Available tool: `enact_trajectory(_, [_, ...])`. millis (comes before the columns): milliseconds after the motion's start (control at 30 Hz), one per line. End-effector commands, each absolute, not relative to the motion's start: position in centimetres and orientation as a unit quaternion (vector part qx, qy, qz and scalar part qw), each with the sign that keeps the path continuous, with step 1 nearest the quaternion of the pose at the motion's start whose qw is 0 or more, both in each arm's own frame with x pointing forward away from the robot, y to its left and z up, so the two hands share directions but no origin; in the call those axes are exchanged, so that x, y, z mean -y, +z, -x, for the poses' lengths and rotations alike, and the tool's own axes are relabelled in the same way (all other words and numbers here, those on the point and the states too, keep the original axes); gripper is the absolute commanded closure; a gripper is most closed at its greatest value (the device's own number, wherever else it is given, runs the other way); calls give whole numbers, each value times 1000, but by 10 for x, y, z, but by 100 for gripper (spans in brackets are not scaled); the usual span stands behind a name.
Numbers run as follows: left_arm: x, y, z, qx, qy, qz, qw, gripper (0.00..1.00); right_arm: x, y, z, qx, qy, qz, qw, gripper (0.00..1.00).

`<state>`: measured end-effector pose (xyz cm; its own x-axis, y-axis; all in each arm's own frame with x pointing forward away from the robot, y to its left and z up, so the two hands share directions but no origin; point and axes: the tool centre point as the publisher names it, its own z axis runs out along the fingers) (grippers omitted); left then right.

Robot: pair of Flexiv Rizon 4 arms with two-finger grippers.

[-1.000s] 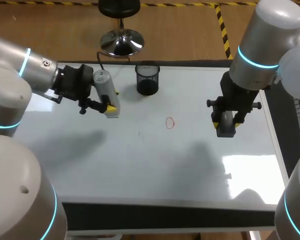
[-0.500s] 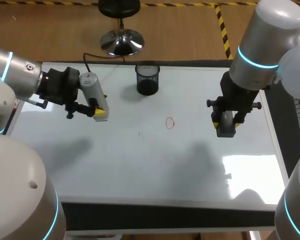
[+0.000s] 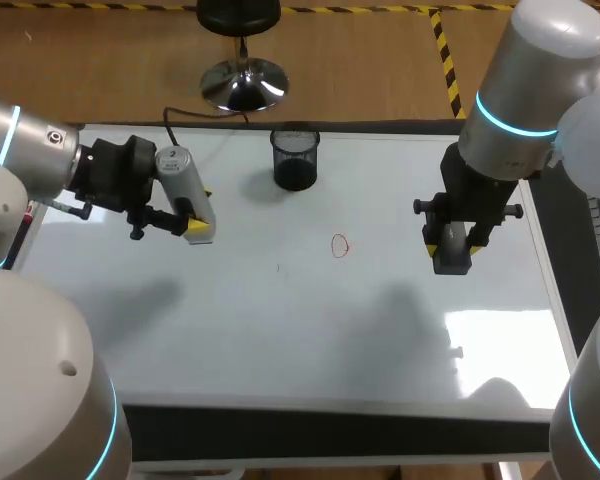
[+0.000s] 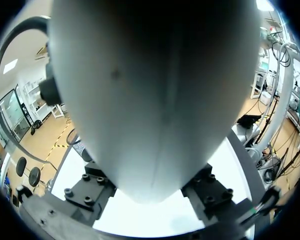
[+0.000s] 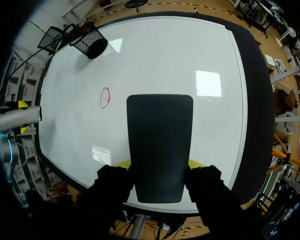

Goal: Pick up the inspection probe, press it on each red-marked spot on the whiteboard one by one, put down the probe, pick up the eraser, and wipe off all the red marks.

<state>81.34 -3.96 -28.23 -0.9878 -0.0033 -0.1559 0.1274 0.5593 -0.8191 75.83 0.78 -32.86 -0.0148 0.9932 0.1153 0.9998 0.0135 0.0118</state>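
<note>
Probe (image 3: 183, 190) moved left, roughly upright, gripped by L end effector (image 3: 201, 212); R end effector (image 5: 160, 163) holds eraser (image 5: 160, 135)

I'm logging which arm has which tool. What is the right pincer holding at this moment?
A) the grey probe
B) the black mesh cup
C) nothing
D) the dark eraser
D: in the right wrist view the dark eraser sits clamped between the fingers of the right pincer, while the head view shows the grey probe in the left pincer.
</note>
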Motion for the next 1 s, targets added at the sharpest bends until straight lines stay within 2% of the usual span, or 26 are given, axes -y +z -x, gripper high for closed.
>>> enact_trajectory(33, [39,-281,-813,-879,-469,-36,72,100,-7,-328,-758,711,-46,700,37,100])
enact_trajectory(733, [39,-281,-813,-879,-469,-36,72,100,-95,-348,-758,743,-31,668,28,100])
enact_trajectory(1000, [39,-281,-813,-879,-469,-36,72,100,-124,-354,-767,726,-48,684,51,100])
